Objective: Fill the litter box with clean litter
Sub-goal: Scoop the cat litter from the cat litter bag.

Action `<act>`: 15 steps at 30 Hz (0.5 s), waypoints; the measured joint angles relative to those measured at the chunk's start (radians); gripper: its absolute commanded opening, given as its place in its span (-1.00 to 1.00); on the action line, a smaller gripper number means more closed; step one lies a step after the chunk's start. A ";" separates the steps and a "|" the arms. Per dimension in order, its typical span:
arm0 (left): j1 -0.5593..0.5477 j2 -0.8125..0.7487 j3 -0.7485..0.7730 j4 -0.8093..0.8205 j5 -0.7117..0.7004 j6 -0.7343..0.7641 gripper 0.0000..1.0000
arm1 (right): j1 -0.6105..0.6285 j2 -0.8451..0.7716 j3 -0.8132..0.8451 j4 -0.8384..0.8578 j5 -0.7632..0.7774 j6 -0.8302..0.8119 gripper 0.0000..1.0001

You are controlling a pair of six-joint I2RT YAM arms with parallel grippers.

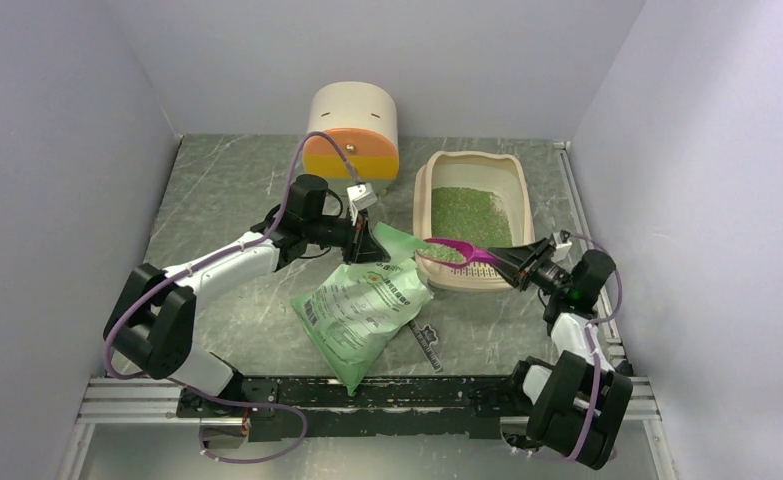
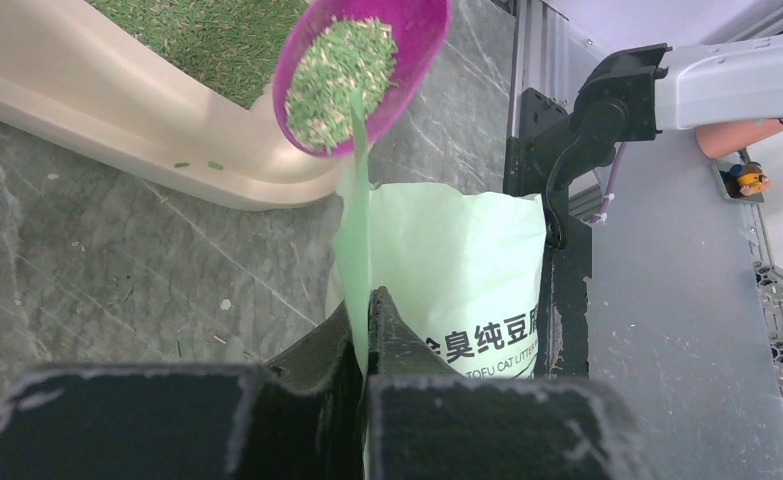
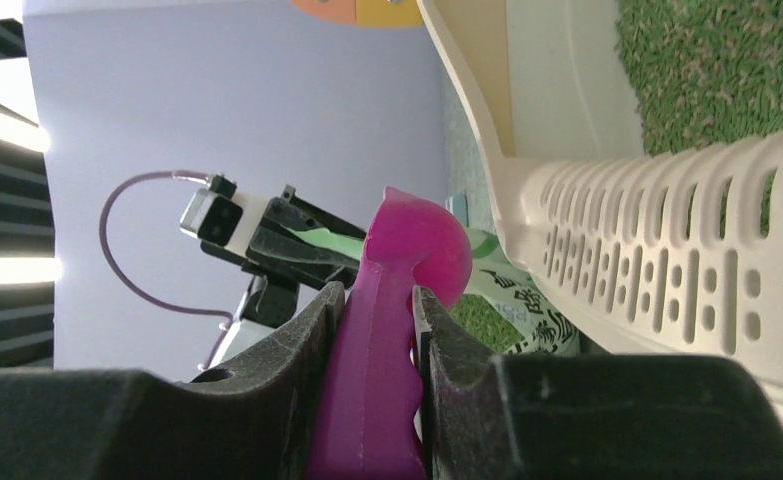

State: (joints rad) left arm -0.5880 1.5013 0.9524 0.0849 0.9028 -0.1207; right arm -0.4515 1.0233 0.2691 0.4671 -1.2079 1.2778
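The box [image 1: 425, 200] stands on the worktop [image 1: 237, 190] at 2 o'clock from centre, with its slotted ledge at the near, 6 o'clock end. Litter [image 1: 472, 215] covers the floor of the box. The right tool [image 1: 507, 262] is clenched on the handle of the scoop [image 1: 457, 250], with one finger on each side of the handle. From that tool the scoop extends toward 9 o'clock across the near end of the box. Its bowl is at the 7 o'clock corner of the box and carries a load of litter. The left tool [image 1: 367, 243] is clenched on the top edge of the bag [image 1: 362, 310] and holds that edge raised just below the bowl. The rest of the bag lies flat on the worktop, toward 6 o'clock. A few loose granules lie on the worktop beside the box wall. The drawer unit [image 1: 352, 130] stands at 12 o'clock, near the 10 o'clock corner of the box.
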 measured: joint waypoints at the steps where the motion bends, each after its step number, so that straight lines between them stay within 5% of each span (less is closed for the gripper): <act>1: 0.000 0.000 0.000 0.000 0.000 0.000 -0.91 | -0.002 0.006 0.006 0.004 0.004 0.001 -1.00; 15: 0.000 0.000 0.000 -0.001 0.001 0.001 -0.90 | -0.053 0.106 0.070 0.093 0.072 0.040 -1.00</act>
State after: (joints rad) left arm -0.5880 1.5013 0.9524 0.0837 0.9035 -0.1200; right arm -0.5045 1.1290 0.3389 0.5598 -1.1355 1.3174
